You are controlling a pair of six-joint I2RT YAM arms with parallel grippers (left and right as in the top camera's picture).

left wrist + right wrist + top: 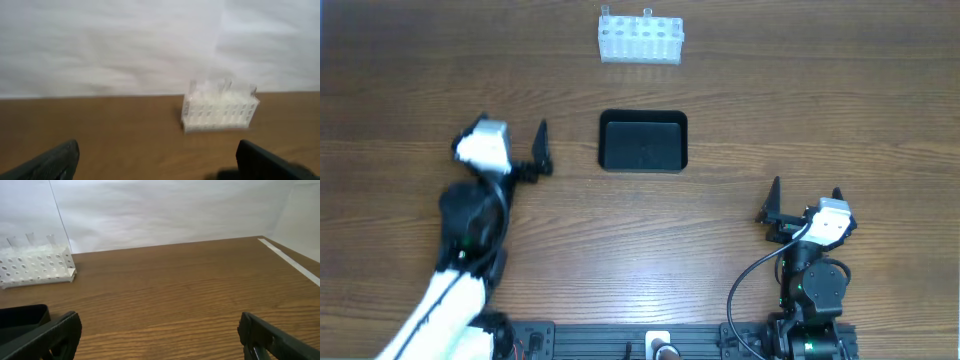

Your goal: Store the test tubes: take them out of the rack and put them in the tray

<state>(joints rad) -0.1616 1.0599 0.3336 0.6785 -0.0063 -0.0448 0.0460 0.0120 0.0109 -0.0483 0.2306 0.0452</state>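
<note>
Both spread: left claw [157, 152], right claw [807, 192]; one tray [643, 115], one rack [640, 42] holding three tubes [30, 238].

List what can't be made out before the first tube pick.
Test tubes: count unclear. Too small against the white rack in the top view, blurred in the left wrist view, rack cut by the picture edge in the right wrist view.
Tray: right wrist view, partly behind the right gripper and cut by the edge.
</note>
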